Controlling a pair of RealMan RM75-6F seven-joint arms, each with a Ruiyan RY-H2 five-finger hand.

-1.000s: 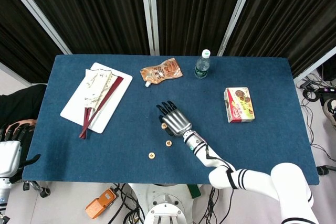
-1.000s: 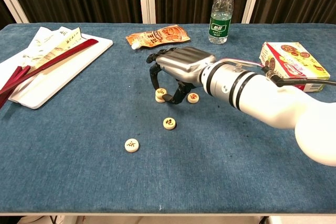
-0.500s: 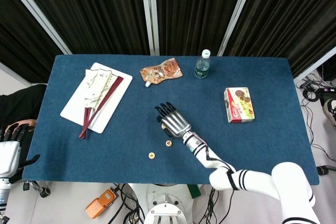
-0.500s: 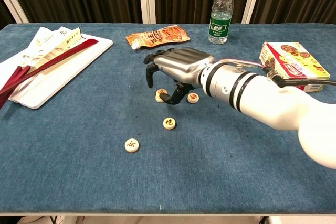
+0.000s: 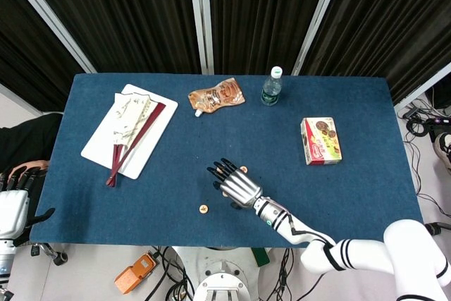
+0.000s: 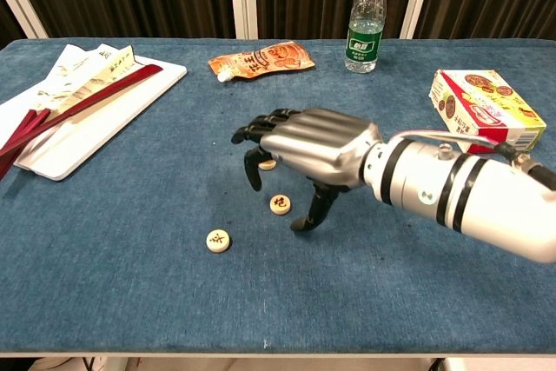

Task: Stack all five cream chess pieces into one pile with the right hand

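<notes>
Since a second ago the right hand [image 6: 304, 154] has drawn back from the far pieces toward the near edge and now hangs above the piece with the dark mark [image 6: 280, 204], fingers spread and curled downward with nothing between them. Nearest of all, a lone cream piece [image 6: 218, 240] lies beyond the fingertips on the left side, apart from the hand. The marked piece sits between the thumb and the other fingers, below the palm, untouched as far as the chest view shows. Just behind the fingertips [image 6: 254, 182], a further cream piece [image 6: 268, 163] peeks out; whether it is one piece or a small pile cannot be told. In the head view another piece [image 5: 243, 169] shows just past the hand's far side. The step in hand looks like reaching for the next piece; the next move calls for lowering and pinching the marked one by its rim. The left hand [image 5: 13, 202] rests off the table's left, its fingers unclear.
</notes>
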